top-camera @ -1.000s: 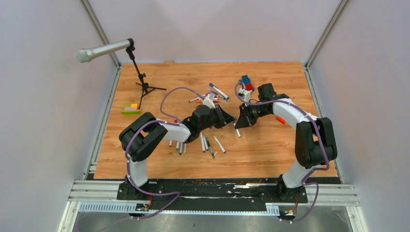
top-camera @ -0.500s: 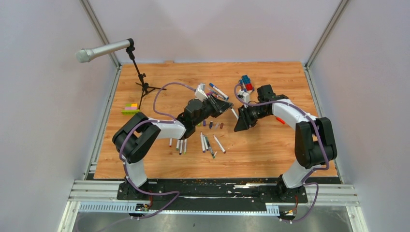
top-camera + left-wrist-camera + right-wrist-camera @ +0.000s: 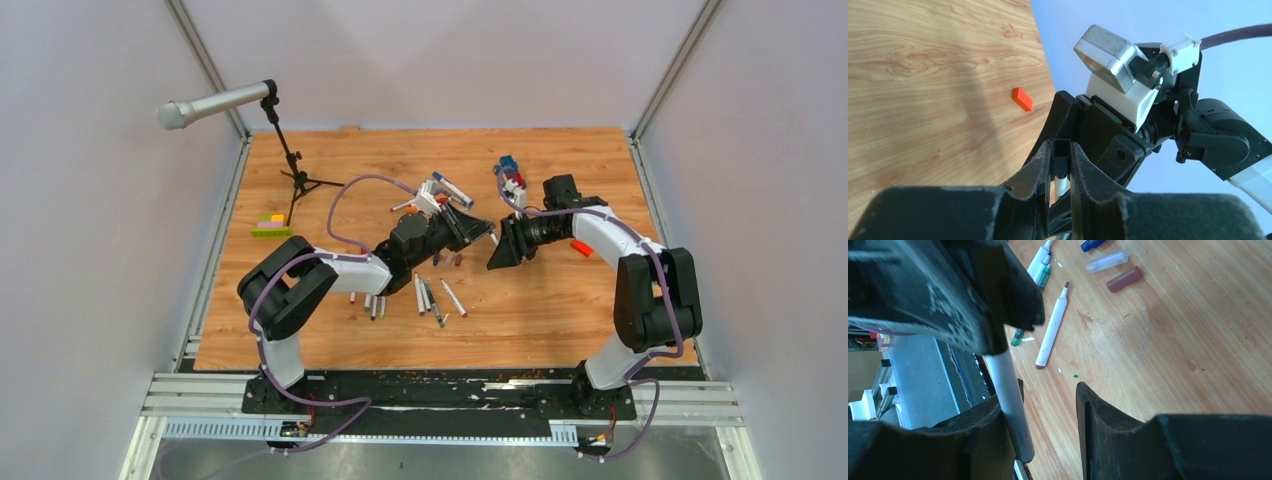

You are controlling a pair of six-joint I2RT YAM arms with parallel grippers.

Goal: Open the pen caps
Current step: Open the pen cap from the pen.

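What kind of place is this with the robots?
Probably a robot lab test booth: a left arm and a right arm bolted by a wooden table, plain walls around, and a microphone.

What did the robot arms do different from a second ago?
The right gripper opened its jaws to take the pen. The left gripper swung away, then partway back, keeping hold of that pen. The loose pens stayed put.
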